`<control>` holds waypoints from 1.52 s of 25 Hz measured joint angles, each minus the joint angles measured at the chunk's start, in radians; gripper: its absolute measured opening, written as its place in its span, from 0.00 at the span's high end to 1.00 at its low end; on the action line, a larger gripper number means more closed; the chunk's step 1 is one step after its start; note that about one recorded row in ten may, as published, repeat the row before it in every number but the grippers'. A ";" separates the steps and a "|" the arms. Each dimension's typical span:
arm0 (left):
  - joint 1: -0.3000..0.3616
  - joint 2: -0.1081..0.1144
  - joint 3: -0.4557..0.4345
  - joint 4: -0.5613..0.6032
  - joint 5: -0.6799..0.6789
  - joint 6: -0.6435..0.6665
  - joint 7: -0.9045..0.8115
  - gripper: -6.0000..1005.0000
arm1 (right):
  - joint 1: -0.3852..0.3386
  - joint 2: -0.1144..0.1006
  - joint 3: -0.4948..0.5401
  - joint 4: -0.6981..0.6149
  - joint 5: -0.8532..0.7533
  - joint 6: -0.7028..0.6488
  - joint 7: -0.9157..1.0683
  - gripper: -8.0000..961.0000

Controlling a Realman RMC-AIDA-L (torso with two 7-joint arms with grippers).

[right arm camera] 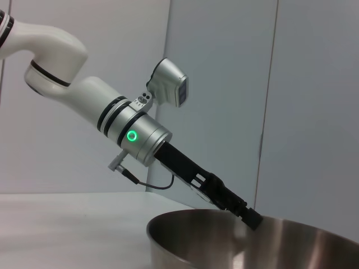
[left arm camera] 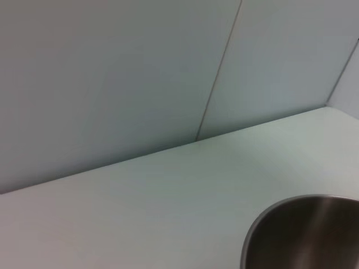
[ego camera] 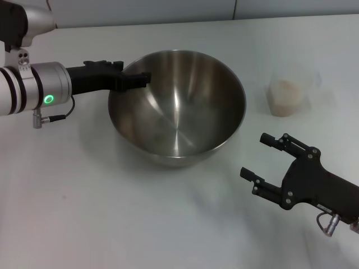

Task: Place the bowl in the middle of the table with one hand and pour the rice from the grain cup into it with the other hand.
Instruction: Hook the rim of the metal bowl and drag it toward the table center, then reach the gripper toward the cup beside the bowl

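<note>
The big steel bowl point(ego camera: 176, 106) stands on the white table point(ego camera: 84, 196) near its middle. My left gripper point(ego camera: 136, 79) reaches in from the left and is opening at the bowl's rim at its far left side; the right wrist view shows the left gripper point(right arm camera: 251, 217) at the bowl point(right arm camera: 269, 244). A slice of the bowl point(left arm camera: 305, 232) shows in the left wrist view. The clear grain cup point(ego camera: 291, 89) stands right of the bowl, holding pale rice point(ego camera: 286, 96). My right gripper point(ego camera: 253, 156) hovers open at the front right, apart from cup and bowl.
A grey panelled wall point(left arm camera: 140, 73) runs along the table's far edge. Bare tabletop lies in front of the bowl and to its left.
</note>
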 joint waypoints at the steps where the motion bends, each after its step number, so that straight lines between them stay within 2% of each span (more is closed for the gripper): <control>1: 0.000 0.000 0.000 0.000 0.000 0.000 0.000 0.31 | 0.000 0.000 0.000 0.000 0.000 0.000 0.000 0.32; 3: 0.003 0.001 -0.003 0.001 -0.011 0.000 0.000 0.22 | 0.000 0.000 0.000 0.000 0.000 0.000 0.000 0.32; 8: 0.007 0.003 -0.003 0.007 -0.020 0.001 0.001 0.17 | 0.001 0.000 0.000 0.000 0.000 0.000 0.000 0.32; 14: 0.028 0.005 -0.004 0.042 -0.021 0.001 0.001 0.17 | 0.004 0.001 0.010 0.000 0.000 0.000 0.000 0.33; 15: 0.064 0.007 -0.004 0.105 -0.021 0.008 0.002 0.17 | 0.004 0.002 0.012 0.000 0.000 0.000 0.000 0.33; 16: 0.068 0.007 -0.004 0.113 -0.021 0.009 0.002 0.17 | 0.004 0.002 0.012 0.000 0.000 0.000 0.000 0.33; 20: 0.169 0.008 -0.004 0.274 -0.042 0.016 0.003 0.17 | 0.006 0.002 0.025 0.000 0.000 0.000 0.000 0.33; 22: 0.209 0.010 -0.005 0.323 -0.102 0.027 0.015 0.17 | 0.007 0.002 0.036 0.002 0.000 0.000 0.000 0.33; 23: 0.209 0.010 -0.005 0.323 -0.102 0.027 0.015 0.17 | 0.008 0.002 0.048 0.004 0.000 0.000 0.000 0.33; 24: 0.249 0.013 -0.016 0.349 -0.199 0.087 0.071 0.17 | 0.008 0.003 0.059 0.006 0.000 0.000 0.000 0.33; 27: 0.266 0.014 -0.031 0.354 -0.249 0.138 0.115 0.17 | 0.008 0.003 0.082 0.012 0.001 0.000 0.000 0.33; 29: 0.291 0.015 -0.077 0.355 -0.331 0.319 0.224 0.17 | 0.009 0.002 0.088 0.014 0.001 0.000 0.000 0.33; 30: 0.295 0.018 -0.111 0.360 -0.332 0.469 0.273 0.17 | 0.012 0.002 0.088 0.014 0.001 0.000 0.000 0.33; 31: 0.295 0.018 -0.111 0.360 -0.332 0.469 0.273 0.17 | 0.012 0.002 0.088 0.014 0.001 0.000 0.000 0.33; 32: 0.297 0.021 -0.141 0.364 -0.314 0.579 0.306 0.17 | 0.014 0.002 0.089 0.015 0.002 0.001 0.000 0.33; 35: 0.300 0.024 -0.158 0.364 -0.299 0.647 0.345 0.17 | 0.020 0.002 0.089 0.015 0.002 0.002 0.000 0.33; 36: 0.305 0.028 -0.168 0.366 -0.284 0.713 0.386 0.17 | 0.020 0.002 0.089 0.015 0.002 0.002 0.000 0.33; 38: 0.305 0.028 -0.168 0.366 -0.284 0.713 0.386 0.17 | 0.022 0.002 0.092 0.015 0.002 0.002 0.000 0.33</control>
